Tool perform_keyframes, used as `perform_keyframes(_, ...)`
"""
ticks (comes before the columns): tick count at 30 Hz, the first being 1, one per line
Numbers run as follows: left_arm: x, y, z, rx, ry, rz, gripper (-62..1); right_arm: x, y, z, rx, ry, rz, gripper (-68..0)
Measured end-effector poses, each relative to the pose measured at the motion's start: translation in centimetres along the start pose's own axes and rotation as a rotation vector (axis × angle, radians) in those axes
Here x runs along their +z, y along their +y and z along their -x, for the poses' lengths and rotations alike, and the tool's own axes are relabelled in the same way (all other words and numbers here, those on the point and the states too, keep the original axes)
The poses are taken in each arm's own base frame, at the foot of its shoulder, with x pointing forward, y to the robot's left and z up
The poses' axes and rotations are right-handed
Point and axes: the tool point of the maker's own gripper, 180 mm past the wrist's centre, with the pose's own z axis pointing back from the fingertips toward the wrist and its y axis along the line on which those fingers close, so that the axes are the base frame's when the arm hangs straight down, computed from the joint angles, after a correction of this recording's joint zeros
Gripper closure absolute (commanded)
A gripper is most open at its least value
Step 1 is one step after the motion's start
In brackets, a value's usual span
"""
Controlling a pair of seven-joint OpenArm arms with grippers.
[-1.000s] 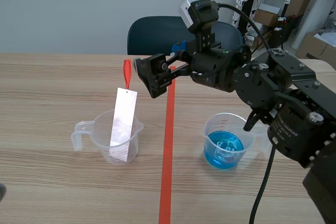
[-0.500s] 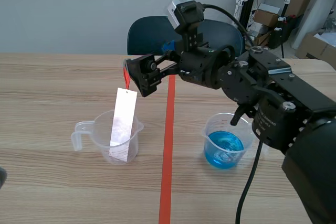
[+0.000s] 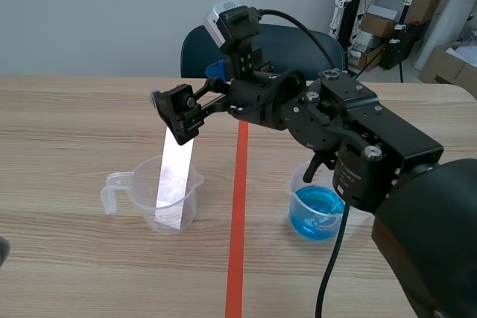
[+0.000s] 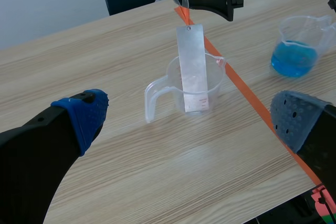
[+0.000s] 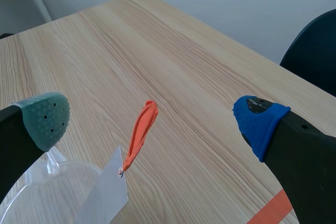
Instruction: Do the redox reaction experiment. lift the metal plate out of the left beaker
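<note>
metal plate (image 3: 174, 176): stands in the left beaker, lower end down inside, upper end well above the rim; leans slightly toward 1 o'clock in the scene view; long, narrow, pale and shiny.
orange tag (image 5: 140, 135): hangs from a hole at the plate's upper end and points up and away from it; lies in the gap between the right gripper's pads, pressed by neither.
left beaker (image 3: 147, 197): clear plastic, handle at its 9 o'clock; sits on the table at 9 o'clock of the tape line; no liquid is inside.
right beaker (image 3: 299, 188): clear, with blue liquid in its lower part; sits at 3 o'clock of the tape line, well apart from the left beaker.
right gripper (image 5: 152, 121): spread wide, one grey-green pad and one blue, clamped on nothing; comes in from 3 o'clock across the tape line and hovers at the plate's top end, above the left beaker.
left gripper (image 4: 189, 111): spread wide, holding nothing; raised over the near side of the table, with the left beaker and the plate ahead of it.
tape line (image 3: 237, 221): orange-red, runs from 6 to 12 o'clock between the two beakers.
table (image 3: 74, 124): light wood grain.
chair (image 3: 216, 46): dark, at the table's 12 o'clock edge.
boxes (image 3: 387, 16): cardboard, far back at 1 o'clock.
</note>
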Motion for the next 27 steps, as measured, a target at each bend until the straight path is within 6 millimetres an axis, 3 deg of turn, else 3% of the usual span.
perform_keyframes(8,0.0,0.0,0.0,0.000,0.000,0.000,-62.3,-1.0,-0.2,0.1,-0.023,0.002,-0.001,-67.9)
perform_keyframes(17,0.0,0.0,0.0,0.002,0.000,0.003,-62.3,-1.9,1.5,0.2,-0.067,-0.018,-0.040,-67.9)
perform_keyframes(22,0.0,-0.1,0.0,0.002,0.000,0.003,-62.3,-2.2,1.9,2.4,-0.138,0.022,-0.038,-67.9)
perform_keyframes(27,0.0,-0.1,0.0,0.002,0.000,0.003,-62.3,-2.0,1.7,2.5,-0.140,0.022,-0.033,-67.9)
